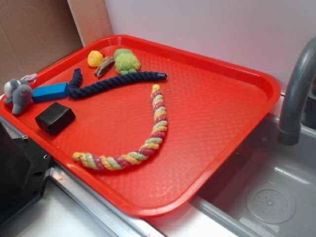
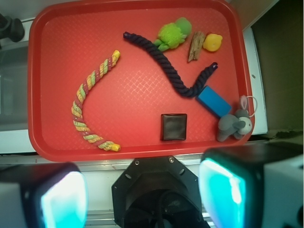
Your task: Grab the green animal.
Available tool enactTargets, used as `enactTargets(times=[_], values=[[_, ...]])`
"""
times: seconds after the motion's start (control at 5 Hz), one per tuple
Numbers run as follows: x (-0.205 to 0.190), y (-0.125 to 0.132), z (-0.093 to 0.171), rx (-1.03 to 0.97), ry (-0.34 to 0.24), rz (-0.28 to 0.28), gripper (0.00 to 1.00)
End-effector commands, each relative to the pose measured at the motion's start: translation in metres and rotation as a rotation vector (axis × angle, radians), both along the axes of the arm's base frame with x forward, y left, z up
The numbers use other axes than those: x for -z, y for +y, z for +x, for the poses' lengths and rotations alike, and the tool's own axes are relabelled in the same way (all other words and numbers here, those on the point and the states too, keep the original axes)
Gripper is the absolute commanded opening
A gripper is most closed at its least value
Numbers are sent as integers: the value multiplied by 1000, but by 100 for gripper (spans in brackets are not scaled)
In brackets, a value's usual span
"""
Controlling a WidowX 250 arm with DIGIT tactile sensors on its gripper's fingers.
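Note:
The green animal [image 1: 127, 60] [image 2: 173, 33], a fuzzy light-green plush lump, lies near the far rim of the red tray [image 1: 232, 148] [image 2: 47, 57], between a brown stick-like piece [image 1: 104, 65] [image 2: 195, 46] and the end of a dark blue rope [image 1: 116, 82] [image 2: 168, 66]. My gripper [image 2: 142, 197] is high above the tray's near edge, well away from the plush. Its two cyan-padded fingers [image 2: 64, 199] stand wide apart with nothing between them. In the exterior view the gripper does not show.
On the tray also lie a yellow ball [image 1: 95, 58] [image 2: 212, 42], a blue block [image 1: 50, 92] [image 2: 213, 101], a black box [image 1: 55, 118] [image 2: 173, 127], a grey plush animal [image 1: 18, 95] [image 2: 233, 124] and a braided yellow-green-pink rope [image 1: 143, 143] [image 2: 90, 102]. A sink and grey faucet [image 1: 296, 94] are to the right.

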State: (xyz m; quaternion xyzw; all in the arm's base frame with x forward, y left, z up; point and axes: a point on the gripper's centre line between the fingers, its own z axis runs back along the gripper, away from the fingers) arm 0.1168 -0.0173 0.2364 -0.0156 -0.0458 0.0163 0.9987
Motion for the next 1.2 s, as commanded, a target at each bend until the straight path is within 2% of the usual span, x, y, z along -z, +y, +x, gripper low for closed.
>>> enactTargets(times=[0.0, 0.2, 0.4, 0.6, 0.8, 1.0], values=[[0, 0, 0, 0, 0, 0, 100], [43, 31, 27, -175, 26, 59, 100], [82, 54, 69, -425, 16, 40, 100], [99, 58, 83, -548, -4, 10, 100], [120, 69, 102, -751, -64, -12, 100], [143, 73, 130, -908, -73, -14, 100]])
